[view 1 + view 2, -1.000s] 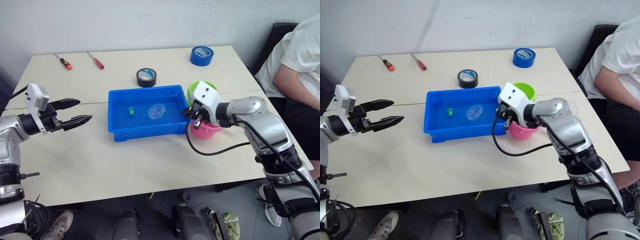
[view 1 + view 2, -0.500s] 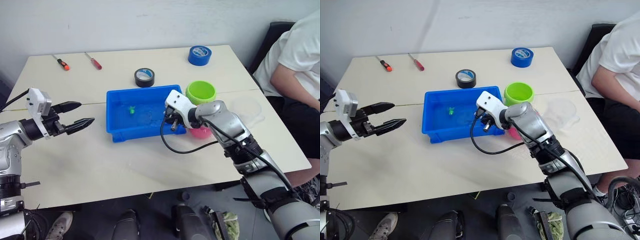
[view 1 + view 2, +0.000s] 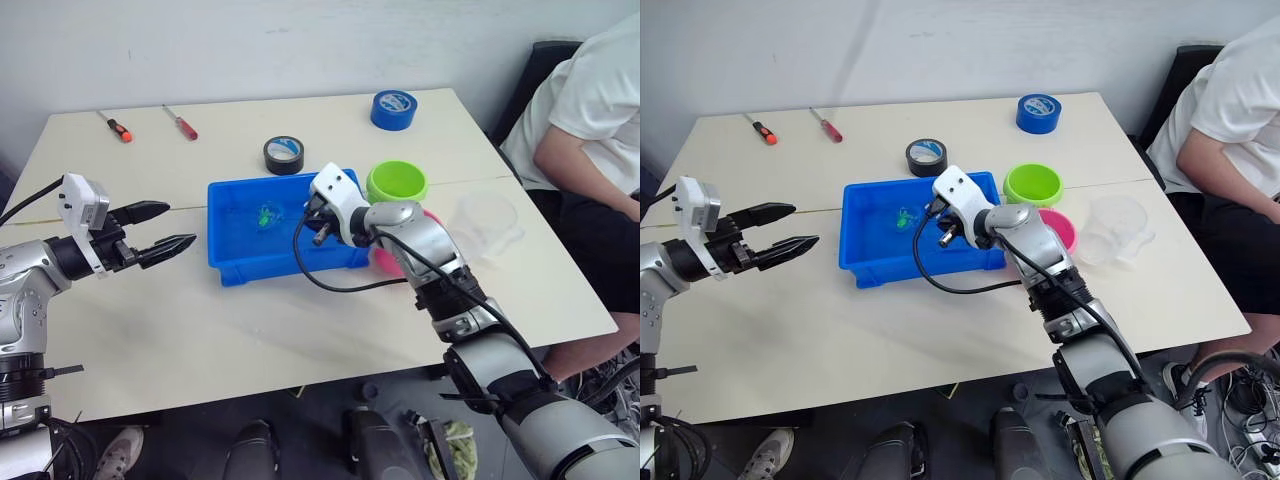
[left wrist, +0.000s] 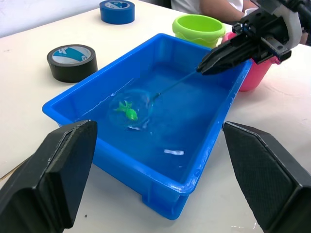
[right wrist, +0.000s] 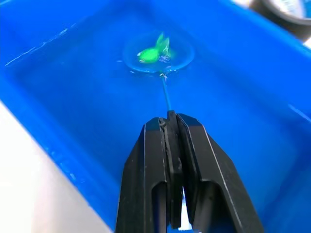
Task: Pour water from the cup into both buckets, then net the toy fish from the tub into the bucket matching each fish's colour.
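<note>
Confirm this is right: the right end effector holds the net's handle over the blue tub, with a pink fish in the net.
Wrong colour. The fish in the net is green, as the right wrist view shows. The right end effector does hold the net's handle over the blue tub.

Tub [image 3: 855, 270]: open from above; right gripper [image 4: 201, 68] and its thin net handle [image 4: 171, 86] occupy the bucket-side end. Far rim flanked closely by black tape roll [image 3: 926, 157]; green bucket [image 3: 1032, 184] and pink bucket [image 3: 1062, 228] crowd one end. Bare tabletop [image 3: 840, 330] lies between tub and left gripper [image 3: 805, 228].
</note>
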`<state>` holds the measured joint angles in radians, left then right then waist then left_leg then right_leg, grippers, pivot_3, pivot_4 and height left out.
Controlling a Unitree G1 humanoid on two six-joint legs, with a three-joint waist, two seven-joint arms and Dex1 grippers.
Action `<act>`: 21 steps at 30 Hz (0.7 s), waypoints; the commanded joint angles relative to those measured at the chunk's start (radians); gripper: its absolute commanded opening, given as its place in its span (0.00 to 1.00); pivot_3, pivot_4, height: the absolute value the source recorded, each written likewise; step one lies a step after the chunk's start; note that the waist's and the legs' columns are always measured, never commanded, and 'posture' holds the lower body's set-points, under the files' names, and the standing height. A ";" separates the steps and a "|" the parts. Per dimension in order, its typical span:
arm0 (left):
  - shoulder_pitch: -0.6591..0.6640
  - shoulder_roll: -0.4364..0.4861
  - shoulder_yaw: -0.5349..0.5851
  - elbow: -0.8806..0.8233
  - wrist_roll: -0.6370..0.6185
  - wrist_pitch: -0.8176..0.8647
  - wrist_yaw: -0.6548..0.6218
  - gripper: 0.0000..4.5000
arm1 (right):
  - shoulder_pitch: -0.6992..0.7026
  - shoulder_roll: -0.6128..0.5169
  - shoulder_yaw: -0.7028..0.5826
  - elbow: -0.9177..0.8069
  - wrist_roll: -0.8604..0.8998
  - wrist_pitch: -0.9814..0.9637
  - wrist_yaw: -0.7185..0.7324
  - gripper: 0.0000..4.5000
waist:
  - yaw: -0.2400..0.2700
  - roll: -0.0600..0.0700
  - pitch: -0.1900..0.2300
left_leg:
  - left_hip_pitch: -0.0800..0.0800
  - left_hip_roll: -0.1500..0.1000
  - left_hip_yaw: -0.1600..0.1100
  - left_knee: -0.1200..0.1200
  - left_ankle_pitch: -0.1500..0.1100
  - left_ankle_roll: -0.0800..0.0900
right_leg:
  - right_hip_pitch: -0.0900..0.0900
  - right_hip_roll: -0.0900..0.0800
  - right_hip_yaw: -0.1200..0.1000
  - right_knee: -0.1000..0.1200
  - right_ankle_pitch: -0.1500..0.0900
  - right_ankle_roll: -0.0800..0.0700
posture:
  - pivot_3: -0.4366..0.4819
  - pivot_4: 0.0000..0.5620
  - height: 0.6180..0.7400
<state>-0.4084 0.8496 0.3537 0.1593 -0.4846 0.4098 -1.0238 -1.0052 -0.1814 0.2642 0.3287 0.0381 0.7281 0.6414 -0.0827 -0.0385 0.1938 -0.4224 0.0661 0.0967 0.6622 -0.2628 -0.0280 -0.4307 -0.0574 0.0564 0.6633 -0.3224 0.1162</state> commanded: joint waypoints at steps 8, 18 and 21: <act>-0.089 0.011 -0.037 -0.001 -0.014 -0.006 -0.042 0.99 | 0.087 -0.096 -0.121 -0.407 0.165 0.217 0.059 0.00 | 0.004 0.000 0.000 | -0.001 0.000 -0.001 -0.001 0.000 0.000 | 0.000 0.000 -0.001 0.000 0.000 0.000 | 0.48 0.27 0.92; -0.205 -0.021 -0.105 0.076 0.002 -0.040 -0.082 0.99 | 0.162 -0.187 -0.224 -0.535 0.257 0.256 0.037 0.00 | 0.005 0.000 0.000 | 0.000 -0.001 -0.001 -0.001 0.000 0.000 | 0.000 0.000 0.000 -0.002 0.000 0.000 | 0.48 0.27 0.92; -0.252 -0.045 -0.134 0.112 0.013 -0.056 -0.097 0.99 | 0.177 -0.228 -0.293 -0.569 0.290 0.265 0.029 0.00 | 0.008 0.000 0.000 | 0.000 -0.001 0.000 -0.001 0.000 0.000 | 0.000 0.000 0.000 -0.002 0.000 0.000 | 0.48 0.27 0.92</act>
<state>-0.6344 0.8038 0.2229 0.2600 -0.4730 0.3778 -1.1080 -0.8249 -0.3867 0.0311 -0.1831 0.3001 0.9913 0.6768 -0.0745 -0.0388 0.1936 -0.4227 0.0651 0.0962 0.6614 -0.2631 -0.0277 -0.4303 -0.0573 0.0562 0.6608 -0.3224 0.1162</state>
